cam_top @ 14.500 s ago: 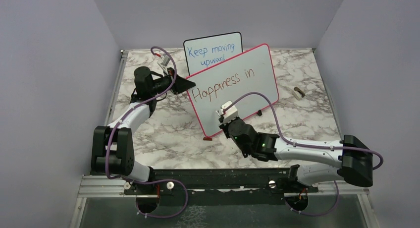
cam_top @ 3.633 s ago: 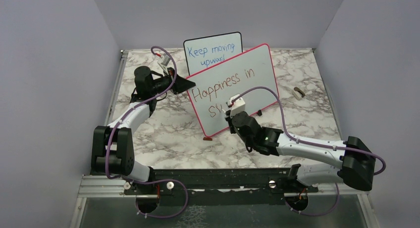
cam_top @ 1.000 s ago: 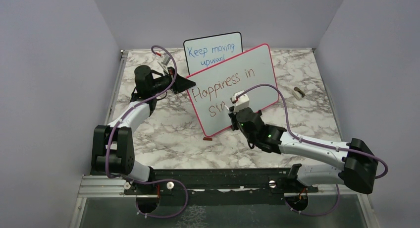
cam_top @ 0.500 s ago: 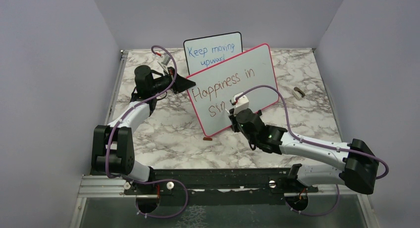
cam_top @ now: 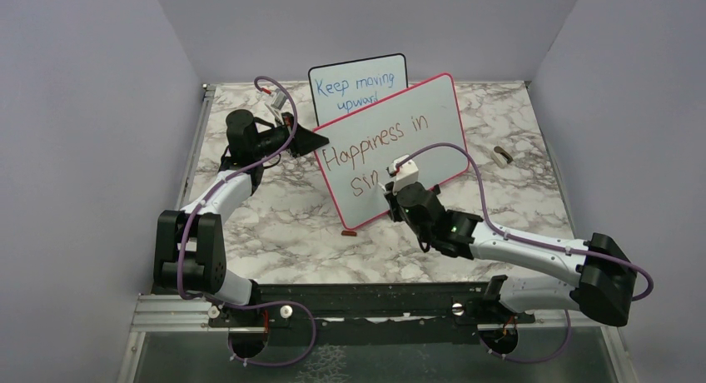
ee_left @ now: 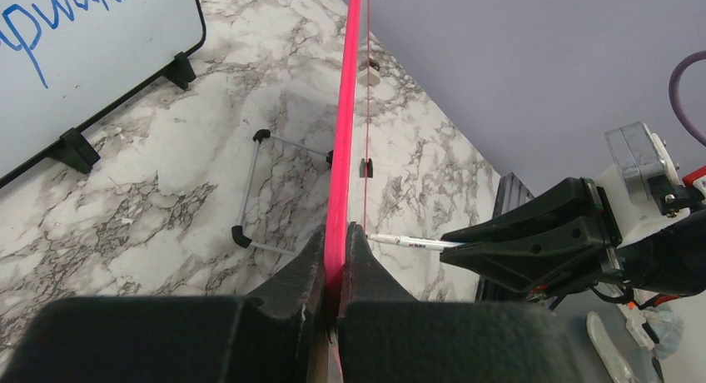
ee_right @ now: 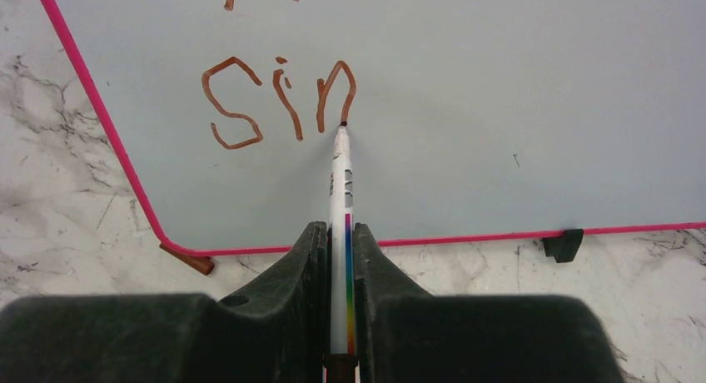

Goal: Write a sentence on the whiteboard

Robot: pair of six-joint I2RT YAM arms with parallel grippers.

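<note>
The pink-framed whiteboard [cam_top: 433, 116] stands tilted on the marble table, and my left gripper [cam_top: 320, 140] is shut on its left edge. In the left wrist view both jaws of that gripper [ee_left: 335, 233] press on the pink frame [ee_left: 350, 83]. The sentence [cam_top: 375, 141] reads "Happiness in" in brownish-red, with "sin" [ee_right: 279, 100] started on a second line. My right gripper [ee_right: 340, 229] is shut on a white marker [ee_right: 341, 183] with a rainbow stripe. Its tip touches the board at the foot of the "n". From the top, the spot being written shows just left of the right gripper.
A smaller black-framed board [cam_top: 358, 87] with blue writing stands behind. A brown marker cap [ee_right: 187, 260] lies under the whiteboard's lower left corner. A small pale object [cam_top: 501, 156] lies at the right. A wire stand [ee_left: 258, 183] props the board from behind.
Since the earliest frames the letters "sin" have appeared under "Happiness in", and the right gripper has shifted right along the board. Over the last second it has barely moved. The left arm is still.
</note>
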